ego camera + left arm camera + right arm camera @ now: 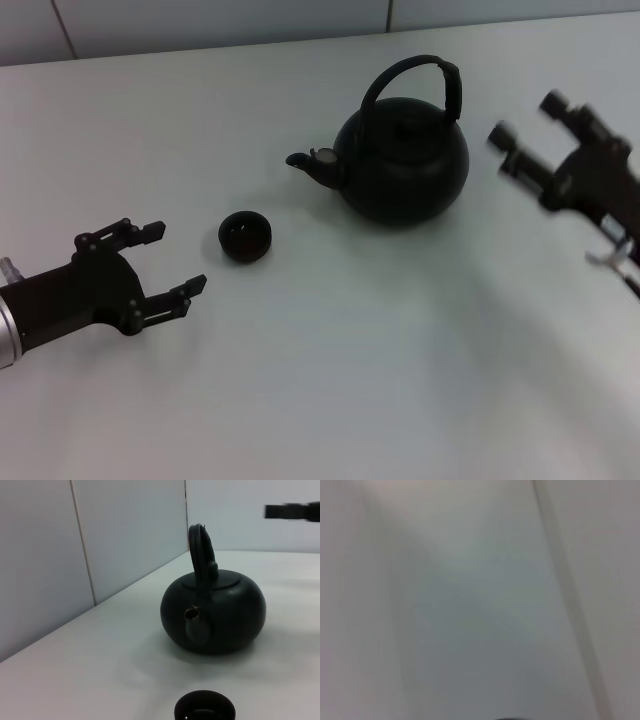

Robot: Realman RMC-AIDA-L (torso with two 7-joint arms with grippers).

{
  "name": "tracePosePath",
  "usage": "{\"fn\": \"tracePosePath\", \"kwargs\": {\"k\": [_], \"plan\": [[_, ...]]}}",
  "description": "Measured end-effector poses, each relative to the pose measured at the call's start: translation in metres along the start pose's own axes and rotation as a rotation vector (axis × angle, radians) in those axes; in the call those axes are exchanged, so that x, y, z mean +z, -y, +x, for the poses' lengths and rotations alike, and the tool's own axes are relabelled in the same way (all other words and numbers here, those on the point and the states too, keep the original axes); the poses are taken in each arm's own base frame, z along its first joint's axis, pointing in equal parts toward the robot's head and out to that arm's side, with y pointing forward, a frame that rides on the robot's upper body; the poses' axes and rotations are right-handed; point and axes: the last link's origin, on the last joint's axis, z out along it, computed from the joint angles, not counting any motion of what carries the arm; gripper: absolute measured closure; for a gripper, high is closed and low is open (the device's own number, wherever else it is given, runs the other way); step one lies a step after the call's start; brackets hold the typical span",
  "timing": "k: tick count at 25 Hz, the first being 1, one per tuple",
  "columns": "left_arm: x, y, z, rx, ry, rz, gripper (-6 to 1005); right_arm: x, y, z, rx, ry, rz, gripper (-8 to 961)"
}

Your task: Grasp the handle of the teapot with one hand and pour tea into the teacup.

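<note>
The round black teapot (405, 157) stands upright on the white table, its spout (308, 163) pointing left and its arched handle (415, 78) up over the lid. The small black teacup (245, 237) sits left of the spout, apart from it. My right gripper (527, 120) is open and empty in the air just right of the teapot, not touching it. My left gripper (173, 258) is open and empty at the left, near the teacup. The left wrist view shows the teapot (215, 611), its handle (201, 555) and the teacup's rim (205, 707).
The white table (330, 380) runs back to a pale panelled wall (200, 25). The right wrist view shows only blurred pale surface. A dark bar of the right gripper (292, 511) shows far off in the left wrist view.
</note>
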Motion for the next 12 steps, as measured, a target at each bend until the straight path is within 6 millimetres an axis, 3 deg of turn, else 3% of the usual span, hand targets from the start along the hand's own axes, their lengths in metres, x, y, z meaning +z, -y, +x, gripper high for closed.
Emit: {"fn": "tracePosePath", "kwargs": {"k": [1,5,12], "plan": [[0.000,0.000,0.000,0.000,0.000,-0.001,193,0.000,0.000,0.000,0.000,0.000,0.000,134],[0.001,0.000,0.001,0.004,-0.001,-0.006,193,0.002,-0.008,0.007,-0.048,-0.226,-0.264,134],[0.003,-0.001,0.003,0.000,-0.003,-0.018,194,0.016,0.002,-0.001,-0.082,-0.326,-0.338,133]]}}
